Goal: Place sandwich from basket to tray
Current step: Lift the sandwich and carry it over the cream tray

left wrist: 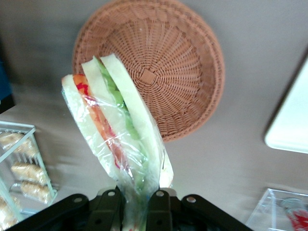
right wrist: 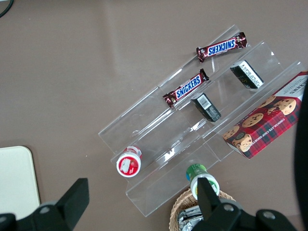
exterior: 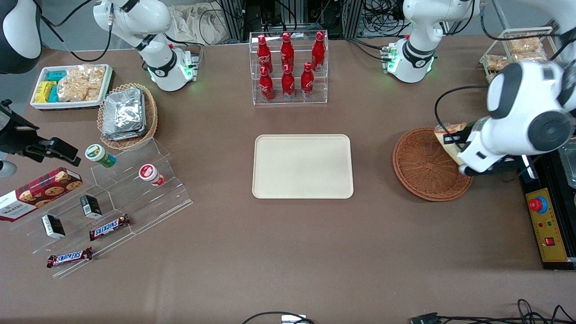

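My left gripper (left wrist: pixel 137 211) is shut on the clear wrap at one end of the sandwich (left wrist: pixel 113 125), a white bread wedge with green and orange-red filling. The sandwich hangs in the air above the table, just off the rim of the round reddish-brown wicker basket (left wrist: pixel 163 62). In the front view the gripper's black fingers show beside the white arm; the sandwich (exterior: pixel 447 135) shows at the basket's (exterior: pixel 425 164) edge toward the working arm's end. The cream tray (exterior: pixel 302 165) lies flat beside the basket, toward the parked arm's end, with nothing on it.
A clear rack of red bottles (exterior: pixel 288 67) stands farther from the camera than the tray. A white wire rack of snacks (exterior: pixel 517 51) and a control box (exterior: pixel 546 225) sit at the working arm's end. A tan basket of foil packets (exterior: pixel 127 114) and clear steps with snacks (exterior: pixel 112 207) lie toward the parked arm's end.
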### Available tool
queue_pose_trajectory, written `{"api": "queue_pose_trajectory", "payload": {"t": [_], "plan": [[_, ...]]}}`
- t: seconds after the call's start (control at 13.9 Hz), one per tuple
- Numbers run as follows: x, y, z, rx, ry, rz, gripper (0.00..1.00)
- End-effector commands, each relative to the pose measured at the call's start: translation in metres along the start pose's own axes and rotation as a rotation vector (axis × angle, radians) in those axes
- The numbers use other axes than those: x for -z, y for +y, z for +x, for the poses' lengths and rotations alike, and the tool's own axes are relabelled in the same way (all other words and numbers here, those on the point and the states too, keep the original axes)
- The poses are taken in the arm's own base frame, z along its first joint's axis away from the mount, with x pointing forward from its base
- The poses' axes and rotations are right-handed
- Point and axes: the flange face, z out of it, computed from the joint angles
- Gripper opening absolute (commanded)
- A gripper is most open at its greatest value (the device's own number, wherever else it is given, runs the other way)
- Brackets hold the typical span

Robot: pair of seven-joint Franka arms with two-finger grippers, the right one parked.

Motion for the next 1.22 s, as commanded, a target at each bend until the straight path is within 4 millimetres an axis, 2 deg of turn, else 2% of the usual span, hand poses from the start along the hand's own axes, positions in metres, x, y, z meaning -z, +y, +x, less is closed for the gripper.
{"api": "queue_pose_trajectory", "payload": {"t": [0.0,0.14,0.29,0.5,0.65,0.72,0.94,1.08,1.15], "plan": [[0.041,0.055,-0.012,0.071,0.055,0.012,0.00],[0.053,0.101,-0.024,0.134,0.079,-0.008,0.00],[0.057,0.127,-0.019,0.173,0.069,-0.051,0.00],[0.049,0.173,-0.017,0.123,0.057,-0.049,0.00],[0.038,0.219,-0.034,0.037,0.049,-0.033,0.00],[0.029,0.243,-0.045,-0.020,0.049,-0.016,0.00],[-0.019,0.320,-0.074,-0.292,0.020,0.060,0.00],[-0.059,0.356,-0.083,-0.514,-0.019,0.119,0.00],[-0.077,0.364,-0.079,-0.596,-0.021,0.156,0.00]]}}
